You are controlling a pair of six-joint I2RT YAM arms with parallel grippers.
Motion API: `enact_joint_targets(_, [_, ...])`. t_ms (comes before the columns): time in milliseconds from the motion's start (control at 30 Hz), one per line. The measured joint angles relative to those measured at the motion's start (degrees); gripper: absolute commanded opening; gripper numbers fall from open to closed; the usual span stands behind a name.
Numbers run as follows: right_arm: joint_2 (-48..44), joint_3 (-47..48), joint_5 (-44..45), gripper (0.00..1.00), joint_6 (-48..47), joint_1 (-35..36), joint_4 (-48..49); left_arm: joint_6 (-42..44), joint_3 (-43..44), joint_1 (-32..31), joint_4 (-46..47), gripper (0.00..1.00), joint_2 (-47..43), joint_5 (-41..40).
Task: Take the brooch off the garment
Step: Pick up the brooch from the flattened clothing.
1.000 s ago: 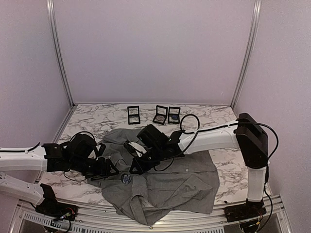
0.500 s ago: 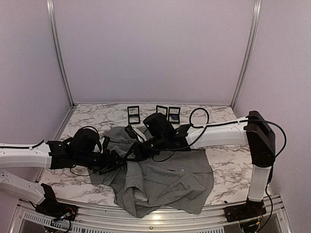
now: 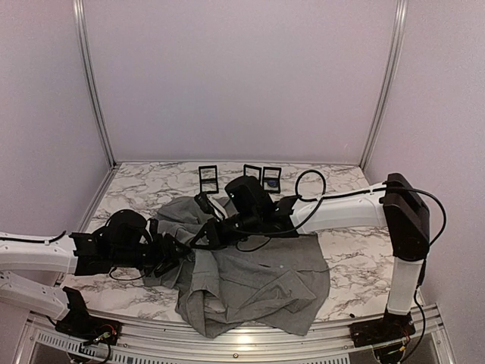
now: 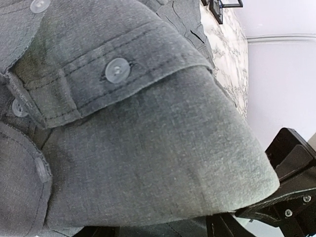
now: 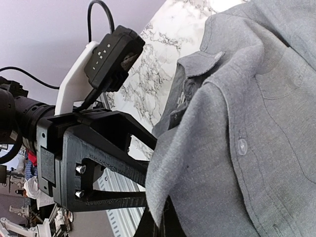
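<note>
The grey garment (image 3: pixel 258 280) lies crumpled mid-table, its left part lifted into a fold between my two grippers. Only part of the brooch shows, in a fold of the cloth. My right gripper (image 3: pixel 206 235) is shut on a fold of the garment, pinched at the bottom of the right wrist view (image 5: pixel 165 224). My left gripper (image 3: pixel 176 254) sits right beside it at the garment's left edge. One of its black fingers (image 5: pixel 98 133) runs into the cloth. In the left wrist view the garment (image 4: pixel 148 163) with its clear buttons drapes over my jaws and hides them.
Three small black framed cases (image 3: pixel 208 179), (image 3: pixel 251 179), (image 3: pixel 271 179) stand at the back of the marble table (image 3: pixel 356 250). The right arm's cable (image 3: pixel 307 186) loops above the garment. A metal rail (image 3: pixel 303 343) runs along the near edge.
Both grippers have come together and risen, pulling the garment up and bunching it leftward. A round dark brooch seen on the shirt front one second ago is now partly hidden.
</note>
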Motion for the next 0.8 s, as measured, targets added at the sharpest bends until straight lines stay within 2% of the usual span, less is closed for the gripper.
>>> enact_joint_targets(433, [0.0,0.0,0.74,0.0,-1.33,1.01,-1.46,-5.99,-2.01,0.87,5.03,0.56,-1.11,-4.35])
enact_joint_targets(800, [0.0,0.85,2.08,0.0,-2.51,1.77,-3.19,-6.97,-2.03,0.96,6.29,0.48,2.01,-3.04])
